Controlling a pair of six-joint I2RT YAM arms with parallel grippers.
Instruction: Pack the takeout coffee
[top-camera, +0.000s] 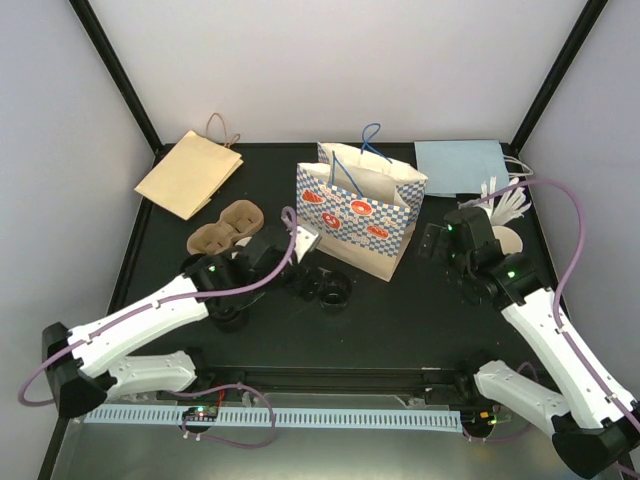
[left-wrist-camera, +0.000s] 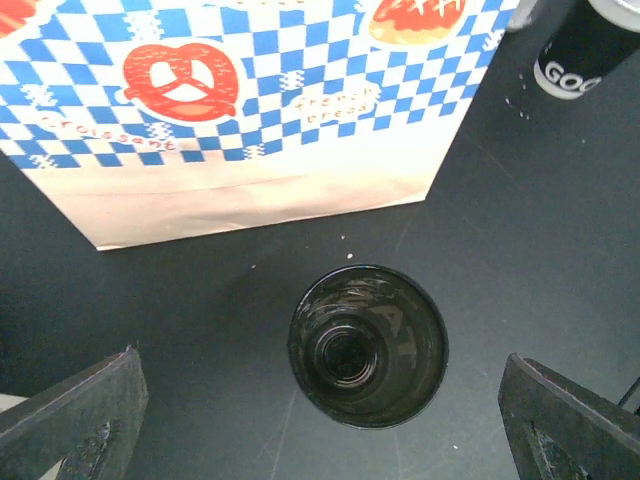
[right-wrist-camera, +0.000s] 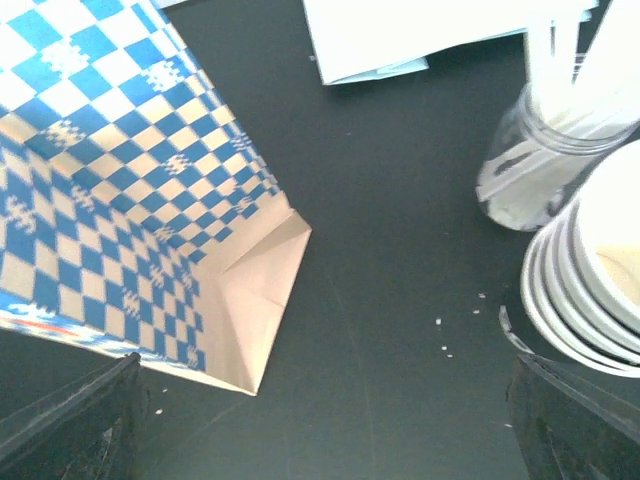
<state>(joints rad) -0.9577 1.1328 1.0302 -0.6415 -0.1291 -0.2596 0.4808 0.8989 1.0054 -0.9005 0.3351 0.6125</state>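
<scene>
A glossy round black plastic cup (left-wrist-camera: 368, 345) is framed by the wide-open left gripper (left-wrist-camera: 320, 425) below a cropped blue-checked paper bag (left-wrist-camera: 230, 110); the right gripper (right-wrist-camera: 322, 425) is likewise spread.

Light: bright, even and diffuse, from overhead; the pale walls nearly wash out.
Shadows: soft and short beside the paper bag (top-camera: 360, 215) on the black table (top-camera: 420, 310).
Glare: in the right wrist view, the jar (right-wrist-camera: 525, 170) and the white stack (right-wrist-camera: 590, 290) are bright but keep their detail.
Focus: in the left wrist view, the cup (left-wrist-camera: 368, 345) is sharp, with a faint sheen inside; the frame corners are soft.
</scene>
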